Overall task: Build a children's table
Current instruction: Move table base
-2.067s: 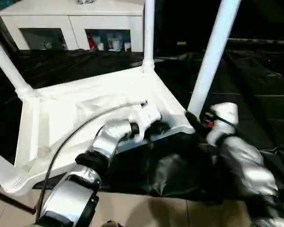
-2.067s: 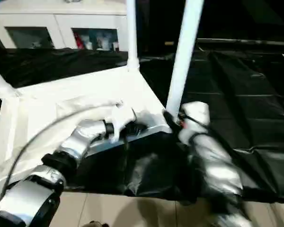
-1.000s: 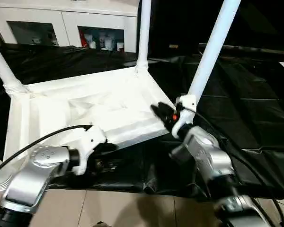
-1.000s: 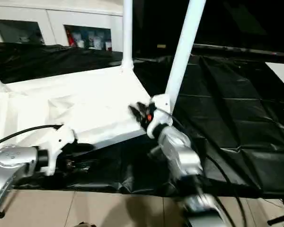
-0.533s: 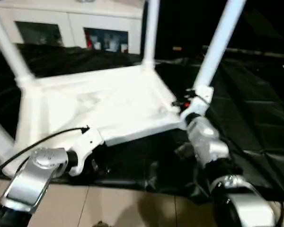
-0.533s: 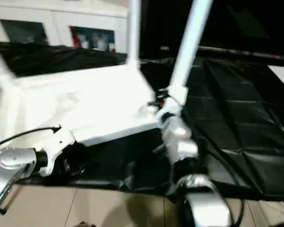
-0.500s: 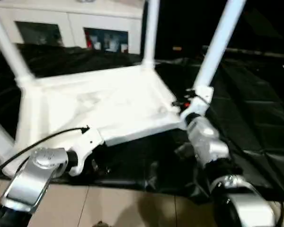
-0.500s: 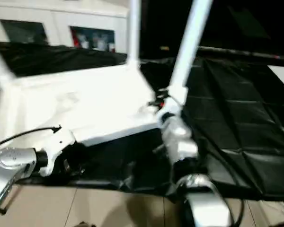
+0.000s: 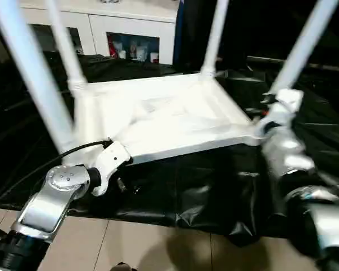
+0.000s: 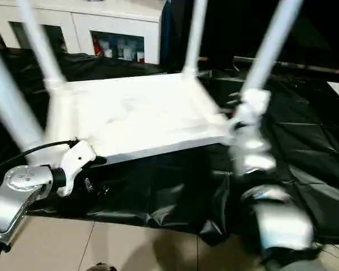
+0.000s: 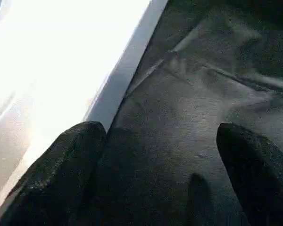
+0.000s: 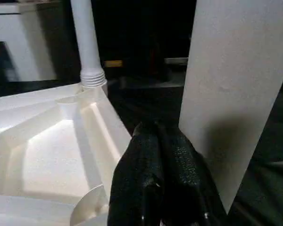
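The left tool [image 9: 120, 179], lower left, has let go, fingers apart; the right tool [image 12: 161, 186] has closed empty beside the near-right leg [image 9: 303, 48]. All four legs stand: nearly built.

The tabletop [image 9: 158, 116] is plain white, its upturned underside ribbed, and the four legs [image 9: 214, 36] rising from it are the same white. It lies on a glossy black sheet [image 9: 175, 192]. Behind the tabletop, a white cabinet [image 9: 130, 25] shows red and white items through its glass doors. Nearer than the sheet, the floor [image 9: 158, 248] is pale beige tile. Both forearms are silver.
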Controlling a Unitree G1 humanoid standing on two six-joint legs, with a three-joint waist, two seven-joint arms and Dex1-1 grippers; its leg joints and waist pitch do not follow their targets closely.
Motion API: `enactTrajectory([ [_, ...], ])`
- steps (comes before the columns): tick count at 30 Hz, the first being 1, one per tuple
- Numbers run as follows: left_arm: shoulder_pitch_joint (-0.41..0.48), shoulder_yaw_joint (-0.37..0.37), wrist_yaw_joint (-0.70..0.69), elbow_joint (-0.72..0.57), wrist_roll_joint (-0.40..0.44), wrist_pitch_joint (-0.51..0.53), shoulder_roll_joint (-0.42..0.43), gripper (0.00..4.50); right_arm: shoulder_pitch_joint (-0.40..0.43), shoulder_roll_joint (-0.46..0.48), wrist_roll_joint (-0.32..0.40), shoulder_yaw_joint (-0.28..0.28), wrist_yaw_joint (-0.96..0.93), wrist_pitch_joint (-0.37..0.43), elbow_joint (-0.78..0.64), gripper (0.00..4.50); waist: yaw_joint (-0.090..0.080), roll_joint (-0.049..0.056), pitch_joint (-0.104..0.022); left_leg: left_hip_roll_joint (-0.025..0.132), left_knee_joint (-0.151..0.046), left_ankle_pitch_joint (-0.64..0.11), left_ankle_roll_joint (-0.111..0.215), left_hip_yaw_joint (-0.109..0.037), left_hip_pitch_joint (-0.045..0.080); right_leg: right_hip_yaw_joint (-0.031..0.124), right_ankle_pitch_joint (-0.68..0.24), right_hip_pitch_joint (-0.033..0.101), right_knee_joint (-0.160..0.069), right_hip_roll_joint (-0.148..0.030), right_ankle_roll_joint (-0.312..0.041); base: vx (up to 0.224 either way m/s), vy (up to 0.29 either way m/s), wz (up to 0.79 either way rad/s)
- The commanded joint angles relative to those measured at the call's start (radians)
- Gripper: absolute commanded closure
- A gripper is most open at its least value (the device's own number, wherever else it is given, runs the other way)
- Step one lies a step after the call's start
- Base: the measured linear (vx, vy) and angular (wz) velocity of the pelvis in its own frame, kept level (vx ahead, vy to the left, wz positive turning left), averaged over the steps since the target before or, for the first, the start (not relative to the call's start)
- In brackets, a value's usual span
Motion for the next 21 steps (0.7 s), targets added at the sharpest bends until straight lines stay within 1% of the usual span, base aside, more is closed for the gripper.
enactTrajectory([
  [1, 0.058, 0.041, -0.047, -0.08, -0.056, 0.004, 0.032, 0.08, -0.019, -0.018, -0.014, -0.009, 0.044, -0.005, 0.012, 4.5, -0.008, 0.016, -0.078, 0.006, -0.062, -0.258, -0.023, -0.005, 0.023, 0.018, -0.093, 0.043, -0.047, -0.02, -0.203, 0.0, 0.0, 0.0],
  [2, 0.081, 0.052, -0.059, -0.102, -0.071, 0.006, 0.041, 0.08, -0.018, -0.017, -0.018, -0.004, 0.059, -0.004, 0.01, 4.5, -0.008, 0.016, -0.079, 0.008, -0.061, -0.252, -0.019, -0.005, 0.023, 0.018, -0.08, 0.045, -0.044, -0.022, -0.21, 0.0, 0.0, 0.0],
  [3, 0.124, 0.083, -0.079, -0.138, -0.105, 0.014, 0.05, 0.08, -0.012, -0.01, -0.024, 0.008, 0.083, -0.006, 0.011, 4.5, -0.013, 0.013, -0.077, 0.008, -0.061, -0.246, -0.008, -0.005, 0.021, 0.017, -0.071, 0.045, -0.044, -0.019, -0.217, 0.0, 0.0, 0.0],
  [4, 0.124, 0.083, -0.079, -0.138, -0.105, 0.014, 0.05, 0.08, -0.012, -0.01, -0.024, 0.008, 0.083, -0.006, 0.011, 4.5, -0.019, 0.014, -0.077, 0.009, -0.061, -0.235, 0.0, -0.004, 0.019, 0.017, -0.057, 0.047, -0.043, -0.02, -0.229, 0.0, 0.0, 0.0],
  [5, 0.162, 0.113, -0.092, -0.167, -0.133, 0.018, 0.057, 0.08, -0.002, -0.001, -0.025, 0.018, 0.116, -0.008, 0.007, 4.5, -0.023, 0.014, -0.075, 0.009, -0.059, -0.243, 0.008, -0.003, 0.019, 0.018, -0.066, 0.046, -0.043, -0.02, -0.237, 0.0, 0.0, 0.0],
  [6, 0.23, 0.174, -0.108, -0.194, -0.169, -0.001, 0.073, 0.08, 0.029, 0.017, -0.042, 0.052, 0.178, -0.018, -0.009, 4.5, -0.024, 0.014, -0.074, 0.01, -0.061, -0.257, 0.012, -0.003, 0.02, 0.017, -0.086, 0.045, -0.048, -0.02, -0.237, 0.0, 0.0, 0.0],
  [7, 0.25, 0.196, -0.111, -0.196, -0.178, -0.011, 0.08, 0.08, 0.042, 0.023, -0.048, 0.066, 0.199, -0.021, -0.018, 4.5, -0.027, 0.012, -0.068, 0.012, -0.066, -0.283, 0.012, -0.004, 0.016, 0.018, -0.136, 0.044, -0.054, -0.023, -0.232, 0.0, 0.0, 0.0],
  [8, 0.264, 0.231, -0.108, -0.18, -0.182, -0.038, 0.084, 0.08, 0.067, 0.032, -0.048, 0.079, 0.223, -0.02, -0.041, 4.5, -0.027, 0.014, -0.069, 0.013, -0.065, -0.301, 0.011, -0.003, 0.022, 0.018, -0.16, 0.041, -0.056, -0.024, -0.228, 0.0, 0.0, 0.0],
  [9, 0.27, 0.249, -0.107, -0.172, -0.183, -0.052, 0.085, 0.08, 0.08, 0.037, -0.047, 0.084, 0.234, -0.019, -0.053, 4.5, -0.029, 0.018, -0.065, 0.014, -0.067, -0.331, 0.009, -0.004, 0.025, 0.021, -0.2, 0.037, -0.064, -0.022, -0.217, 0.0, 0.0, 0.0],
  [10, 0.278, 0.315, -0.098, -0.14, -0.196, -0.084, 0.084, 0.08, 0.127, 0.049, -0.052, 0.107, 0.255, -0.02, -0.101, 4.5, -0.027, 0.024, -0.065, 0.015, -0.068, -0.353, -0.002, -0.005, 0.031, 0.021, -0.227, 0.034, -0.066, -0.02, -0.212, 0.0, 0.0, 0.0],
  [11, 0.277, 0.341, -0.095, -0.127, -0.204, -0.094, 0.083, 0.08, 0.149, 0.053, -0.056, 0.114, 0.254, -0.019, -0.124, 4.5, -0.023, 0.027, -0.063, 0.016, -0.07, -0.376, -0.012, -0.005, 0.037, 0.023, -0.247, 0.028, -0.069, -0.019, -0.207, 0.0, 0.0, 0.0],
  [12, 0.273, 0.396, -0.093, -0.1, -0.223, -0.113, 0.082, 0.08, 0.193, 0.061, -0.06, 0.125, 0.239, -0.008, -0.169, 4.5, -0.022, 0.025, -0.062, 0.015, -0.072, -0.385, -0.016, -0.006, 0.036, 0.023, -0.257, 0.03, -0.071, -0.018, -0.201, 0.0, 0.0, 0.0],
  [13, 0.272, 0.414, -0.094, -0.092, -0.235, -0.116, 0.083, 0.08, 0.208, 0.064, -0.062, 0.123, 0.223, 0.001, -0.184, 4.5, -0.017, 0.028, -0.062, 0.016, -0.075, -0.4, -0.027, -0.007, 0.041, 0.023, -0.277, 0.028, -0.072, -0.019, -0.193, 0.0, 0.0, 0.0],
  [14, 0.268, 0.456, -0.097, -0.074, -0.261, -0.124, 0.088, 0.08, 0.245, 0.072, -0.063, 0.115, 0.175, 0.027, -0.221, 4.5, -0.017, 0.028, -0.062, 0.014, -0.075, -0.408, -0.036, -0.009, 0.041, 0.023, -0.287, 0.027, -0.07, -0.018, -0.189, 0.0, 0.0, 0.0],
  [15, 0.267, 0.476, -0.103, -0.063, -0.272, -0.125, 0.095, 0.08, 0.271, 0.079, -0.058, 0.108, 0.147, 0.044, -0.25, 4.5, -0.018, 0.028, -0.06, 0.014, -0.077, -0.416, -0.04, -0.009, 0.041, 0.023, -0.293, 0.026, -0.071, -0.018, -0.186, 0.0, 0.0, 0.0],
  [16, 0.27, 0.489, -0.107, -0.06, -0.281, -0.124, 0.102, 0.08, 0.288, 0.084, -0.056, 0.102, 0.132, 0.054, -0.268, 4.5, -0.018, 0.034, -0.059, 0.012, -0.079, -0.434, -0.049, -0.011, 0.042, 0.023, -0.309, 0.024, -0.073, -0.017, -0.175, 0.0, 0.0, 0.0],
  [17, 0.269, 0.499, -0.104, -0.053, -0.279, -0.121, 0.11, 0.08, 0.307, 0.088, -0.057, 0.098, 0.115, 0.064, -0.286, 4.5, -0.021, 0.033, -0.058, 0.013, -0.083, -0.457, -0.057, -0.015, 0.04, 0.022, -0.329, 0.026, -0.073, -0.017, -0.164, 0.0, 0.0, 0.0],
  [18, 0.272, 0.509, -0.102, -0.046, -0.286, -0.123, 0.118, 0.08, 0.327, 0.093, -0.059, 0.094, 0.106, 0.074, -0.306, 4.5, -0.021, 0.033, -0.057, 0.012, -0.082, -0.468, -0.058, -0.015, 0.041, 0.022, -0.344, 0.025, -0.075, -0.017, -0.158, 0.0, 0.0, 0.0],
  [19, 0.267, 0.525, -0.097, -0.041, -0.303, -0.114, 0.119, 0.08, 0.347, 0.1, -0.049, 0.087, 0.114, 0.081, -0.325, 4.5, -0.024, 0.032, -0.055, 0.012, -0.084, -0.5, -0.062, -0.017, 0.043, 0.022, -0.382, 0.022, -0.079, -0.02, -0.147, 0.0, 0.0, 0.0],
  [20, 0.263, 0.54, -0.095, -0.034, -0.316, -0.114, 0.117, 0.08, 0.369, 0.106, -0.038, 0.082, 0.121, 0.094, -0.353, 4.5, -0.026, 0.032, -0.052, 0.01, -0.085, -0.526, -0.063, -0.019, 0.043, 0.021, -0.427, 0.022, -0.085, -0.022, -0.134, 0.0, 0.0, 0.0],
  [21, 0.254, 0.557, -0.093, -0.027, -0.33, -0.114, 0.114, 0.03, 0.393, 0.111, -0.026, 0.08, 0.127, 0.117, -0.392, 4.34, -0.025, 0.031, -0.053, 0.01, -0.085, -0.53, -0.064, -0.02, 0.043, 0.022, -0.442, 0.022, -0.087, -0.024, -0.129, 0.0, 0.0, 0.0],
])
